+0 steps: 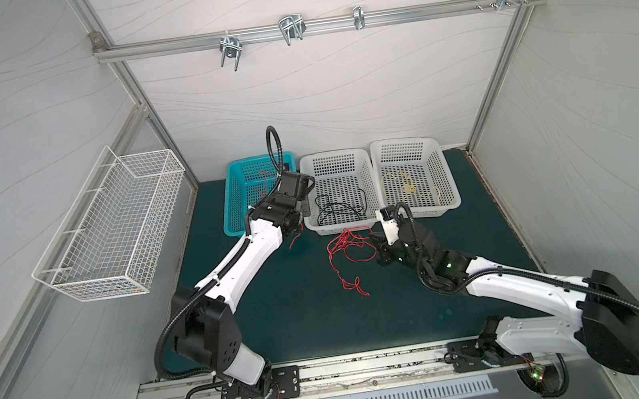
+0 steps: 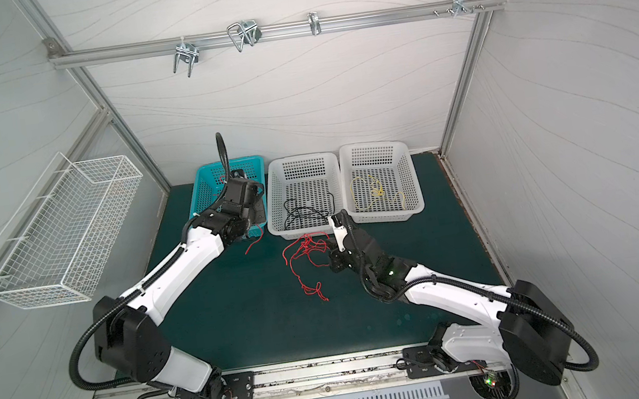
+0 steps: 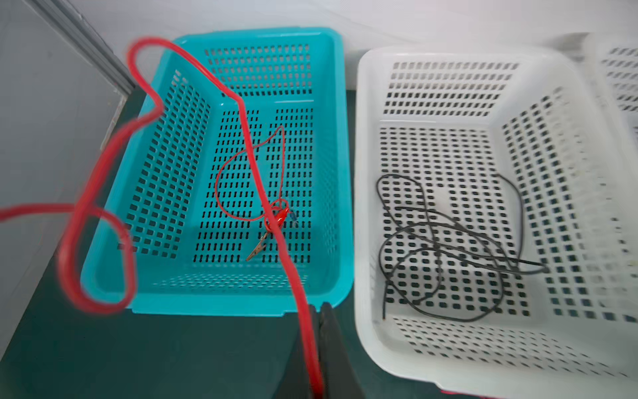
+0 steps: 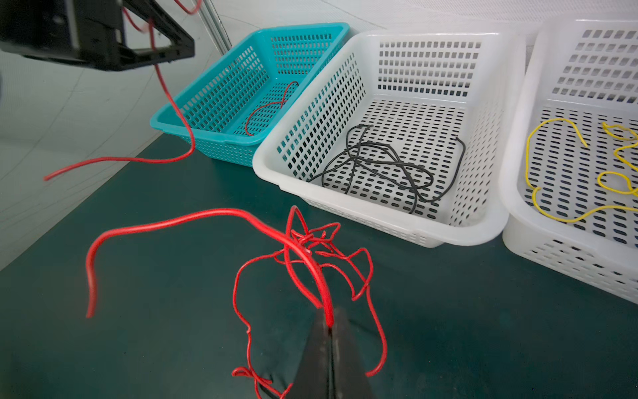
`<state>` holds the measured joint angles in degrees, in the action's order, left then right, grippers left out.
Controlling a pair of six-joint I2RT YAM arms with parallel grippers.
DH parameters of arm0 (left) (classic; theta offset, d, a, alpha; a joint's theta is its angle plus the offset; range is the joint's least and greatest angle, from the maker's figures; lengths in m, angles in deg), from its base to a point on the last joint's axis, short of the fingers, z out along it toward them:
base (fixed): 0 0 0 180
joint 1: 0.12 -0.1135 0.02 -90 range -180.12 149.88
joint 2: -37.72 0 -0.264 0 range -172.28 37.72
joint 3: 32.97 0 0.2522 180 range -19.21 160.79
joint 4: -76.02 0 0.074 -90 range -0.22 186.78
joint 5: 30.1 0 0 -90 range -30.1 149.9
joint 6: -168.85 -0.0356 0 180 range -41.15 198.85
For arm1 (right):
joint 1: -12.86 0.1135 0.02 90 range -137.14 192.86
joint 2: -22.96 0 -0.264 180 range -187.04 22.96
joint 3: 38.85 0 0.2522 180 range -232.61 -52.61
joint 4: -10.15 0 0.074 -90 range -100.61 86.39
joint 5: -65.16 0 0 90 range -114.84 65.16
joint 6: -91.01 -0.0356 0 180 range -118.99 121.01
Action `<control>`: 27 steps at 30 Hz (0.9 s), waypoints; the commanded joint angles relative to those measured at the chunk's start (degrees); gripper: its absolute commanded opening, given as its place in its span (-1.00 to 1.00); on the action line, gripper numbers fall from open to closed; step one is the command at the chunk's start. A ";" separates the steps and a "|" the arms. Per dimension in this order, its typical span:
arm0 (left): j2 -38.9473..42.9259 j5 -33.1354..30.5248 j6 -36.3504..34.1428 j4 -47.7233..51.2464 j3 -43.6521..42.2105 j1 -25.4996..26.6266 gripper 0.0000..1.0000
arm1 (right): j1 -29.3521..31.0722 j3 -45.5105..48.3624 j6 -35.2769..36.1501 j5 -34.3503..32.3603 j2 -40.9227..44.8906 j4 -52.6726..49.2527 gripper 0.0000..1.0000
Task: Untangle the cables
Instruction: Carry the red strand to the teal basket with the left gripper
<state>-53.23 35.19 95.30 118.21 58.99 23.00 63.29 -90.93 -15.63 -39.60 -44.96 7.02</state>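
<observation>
Both arms reach forward, left end effector (image 3: 319,311) raised, right end effector (image 4: 330,316) low, each pinched closed.

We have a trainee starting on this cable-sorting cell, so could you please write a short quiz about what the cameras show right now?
1. Multiple choice: which cable lies in the middle white basket? A red, B black, C yellow.
2. True or false: the right hand is open and holds nothing.
3. Fill in: the red tangle lies on the green ___.
Key: 1 B, the black cable. 2 false: it is shut on a strand of the red tangle, and the left hand is shut on a separate red cable. 3 mat.
</observation>
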 commanded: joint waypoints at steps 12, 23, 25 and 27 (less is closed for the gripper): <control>-19.00 13.99 1.40 3.22 17.40 -13.24 -1.00 | 0.32 -3.31 0.56 3.03 -3.44 1.85 -1.00; -27.07 15.94 5.11 7.48 24.28 -16.34 -0.78 | 0.37 -3.04 -0.85 4.53 -5.41 3.36 -1.00; -27.77 15.20 4.44 8.56 25.28 -16.37 -0.63 | 0.37 -3.20 -1.03 5.05 -5.84 3.68 -1.00; -27.97 14.89 3.97 9.42 26.05 -16.42 -0.51 | 0.37 -3.16 -1.20 5.24 -6.23 4.21 -1.00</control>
<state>-80.38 50.75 99.61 126.41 81.61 6.56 63.29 -92.84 -16.13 -35.45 -50.53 8.84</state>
